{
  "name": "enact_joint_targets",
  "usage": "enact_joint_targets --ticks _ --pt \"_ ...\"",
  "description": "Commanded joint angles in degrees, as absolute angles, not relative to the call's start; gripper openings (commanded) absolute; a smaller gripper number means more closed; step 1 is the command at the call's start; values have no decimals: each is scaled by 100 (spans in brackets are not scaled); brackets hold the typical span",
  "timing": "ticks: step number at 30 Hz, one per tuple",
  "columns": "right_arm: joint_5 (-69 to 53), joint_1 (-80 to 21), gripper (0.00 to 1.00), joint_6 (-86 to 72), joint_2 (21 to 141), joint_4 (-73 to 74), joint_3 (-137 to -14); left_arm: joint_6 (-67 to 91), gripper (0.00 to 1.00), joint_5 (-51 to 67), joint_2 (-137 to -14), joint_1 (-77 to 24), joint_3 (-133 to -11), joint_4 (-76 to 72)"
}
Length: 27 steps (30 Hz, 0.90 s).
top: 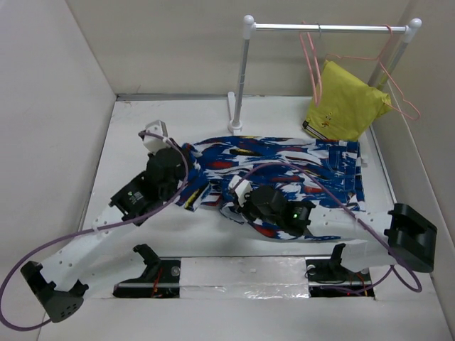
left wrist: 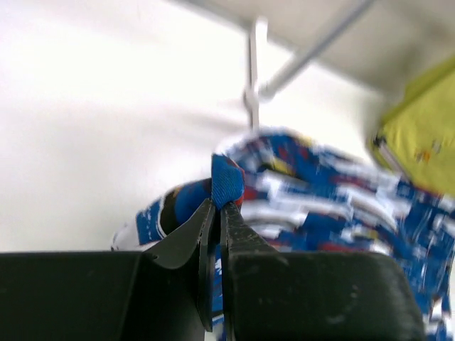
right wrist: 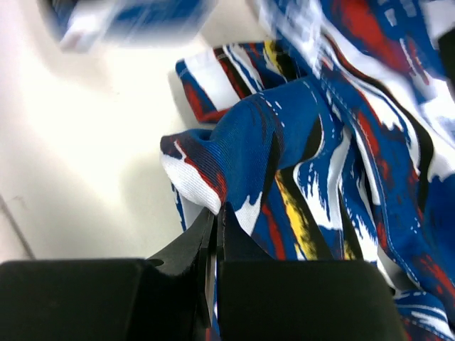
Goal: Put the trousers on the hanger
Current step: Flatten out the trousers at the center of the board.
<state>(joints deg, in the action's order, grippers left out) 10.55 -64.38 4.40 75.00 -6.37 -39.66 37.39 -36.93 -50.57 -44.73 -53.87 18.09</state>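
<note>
matt ribbed cloth trousers point(right wrist: 284, 142), seemingly plastic jaws

— What is seen of the two arms?

— White links dotted with small holes are seen on the left arm point(top: 99, 231) and right arm point(top: 341, 231), joined by black housings point(top: 160, 174). A purple cable point(top: 39, 250) is looped along each, and a green light point(top: 293, 211) is lit on the right wrist.

— And the grippers?

— Black, tapered fingers point(left wrist: 181, 245) are shown on the left gripper point(left wrist: 217, 207) and right gripper point(right wrist: 215, 213), set on blocky matte bodies.

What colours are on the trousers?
The trousers are bright blue with white, red, black and yellow streaks, clearest in the right wrist view.
</note>
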Motion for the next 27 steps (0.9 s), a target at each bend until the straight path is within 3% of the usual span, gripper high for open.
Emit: enact_joint_targets --ticks 1,6,9,11,14,17,18,19,21,27 --pt "695 -6442 0 536 7112 -677 -3736 2648 0 -4413 -5193 -4220 -6360 1513" --pt "256 -6495 0 510 6847 -431 -3630 2223 0 -3763 -5958 -3193 -6847 1055" --pt "333 -6645 0 378 6628 -265 -3595 2093 0 -2658 -6590 -2165 -6549 417" --pt "369 -6767 0 308 6365 -194 -3516 2144 0 -1541 -7467 -1522 -6898 509" --pt "334 -6768 0 185 6118 -307 -3297 1987 0 -1599 -8812 -1468 -7793 711" --pt "378 -6768 0 123 5968 -282 -3296 1820 23 -2003 -10166 -1468 -9119 1272" --pt "439 -6820 0 123 5950 -220 -3305 1880 40 -2108 -10421 -1468 -9480 1770" --pt "474 -6820 0 114 5933 -168 -3322 1924 47 -2249 -10746 -1468 -9927 1923" --pt "553 -6820 0 88 5889 -167 -3279 2030 57 -2206 -10671 -1468 -9862 1830" --pt "764 -6820 0 18 5704 -281 -3103 2811 49 -2557 -8528 -1933 -6852 153"
